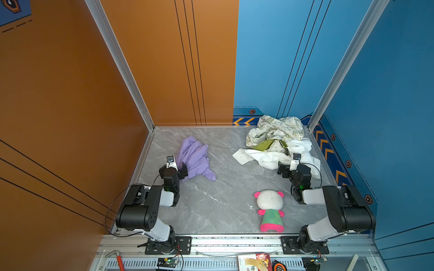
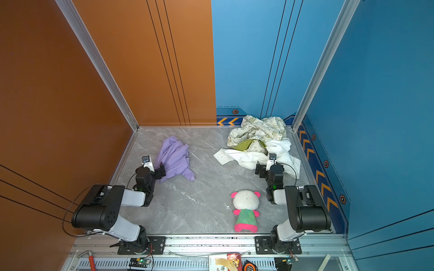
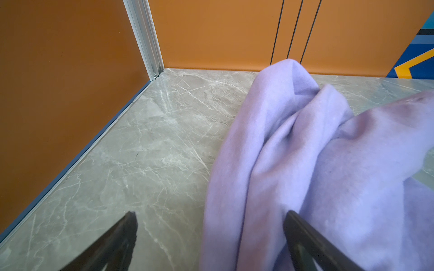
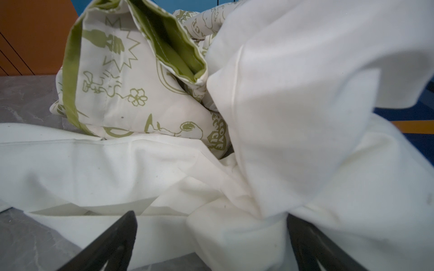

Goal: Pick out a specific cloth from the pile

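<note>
The lavender cloth [image 1: 195, 157] [image 2: 175, 156] lies crumpled on the grey marble table, left of centre and apart from the pile. My left gripper [image 1: 175, 167] [image 2: 152, 167] stands open at its near left edge. In the left wrist view a fold of the cloth [image 3: 305, 152] lies between the wide-apart jaws of the left gripper [image 3: 210, 215], one finger resting over the fabric. The pile [image 1: 277, 138] [image 2: 258, 138] of cream green-printed cloth [image 4: 141, 93] and white cloth [image 4: 293, 105] sits at the back right. My right gripper [image 1: 291, 164] [image 2: 270, 164] [image 4: 211, 215] is open at its near edge, white folds between the jaws.
A pink-and-green plush toy [image 1: 270, 208] [image 2: 245, 211] lies face down near the front right. Orange wall [image 1: 70, 105] bounds the left and back, blue wall [image 1: 387, 93] the right. Bare marble table [image 1: 223, 199] stretches between the cloth and the toy.
</note>
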`<state>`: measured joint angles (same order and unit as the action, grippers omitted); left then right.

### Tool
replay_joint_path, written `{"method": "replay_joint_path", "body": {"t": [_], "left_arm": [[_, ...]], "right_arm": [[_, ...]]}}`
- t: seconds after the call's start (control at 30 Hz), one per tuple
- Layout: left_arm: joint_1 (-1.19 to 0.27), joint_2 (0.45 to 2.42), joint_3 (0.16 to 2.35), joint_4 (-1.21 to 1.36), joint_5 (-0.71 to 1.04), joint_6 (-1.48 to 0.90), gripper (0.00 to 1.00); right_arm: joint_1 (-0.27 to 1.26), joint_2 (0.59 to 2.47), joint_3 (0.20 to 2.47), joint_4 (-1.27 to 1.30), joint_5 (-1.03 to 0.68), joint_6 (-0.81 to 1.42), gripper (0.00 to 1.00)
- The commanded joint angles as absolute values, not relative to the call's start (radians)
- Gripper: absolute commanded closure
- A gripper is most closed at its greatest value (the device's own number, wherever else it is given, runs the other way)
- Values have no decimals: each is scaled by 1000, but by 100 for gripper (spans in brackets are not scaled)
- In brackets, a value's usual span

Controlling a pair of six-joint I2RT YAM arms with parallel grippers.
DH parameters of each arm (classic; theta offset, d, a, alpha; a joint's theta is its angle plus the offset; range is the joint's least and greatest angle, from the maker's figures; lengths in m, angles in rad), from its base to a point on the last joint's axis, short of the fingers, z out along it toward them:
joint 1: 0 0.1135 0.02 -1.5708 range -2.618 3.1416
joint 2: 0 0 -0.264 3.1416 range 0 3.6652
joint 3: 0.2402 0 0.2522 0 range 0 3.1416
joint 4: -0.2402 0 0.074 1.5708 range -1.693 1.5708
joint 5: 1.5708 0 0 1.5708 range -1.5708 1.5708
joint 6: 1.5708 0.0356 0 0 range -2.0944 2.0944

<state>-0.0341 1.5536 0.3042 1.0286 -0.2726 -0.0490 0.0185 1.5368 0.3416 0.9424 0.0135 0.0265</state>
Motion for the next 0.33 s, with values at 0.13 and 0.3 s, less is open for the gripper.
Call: {"method": "replay_joint_path", "body": {"t": [0.13, 0.3], "left_arm": [[-34, 1564, 318, 1040, -303, -45, 2], [-34, 1562, 319, 1041, -303, -44, 2]], "right_arm": [[-1, 1548, 372, 914, -1, 55, 0], [0, 1548, 370, 919, 3, 55, 0]]}}
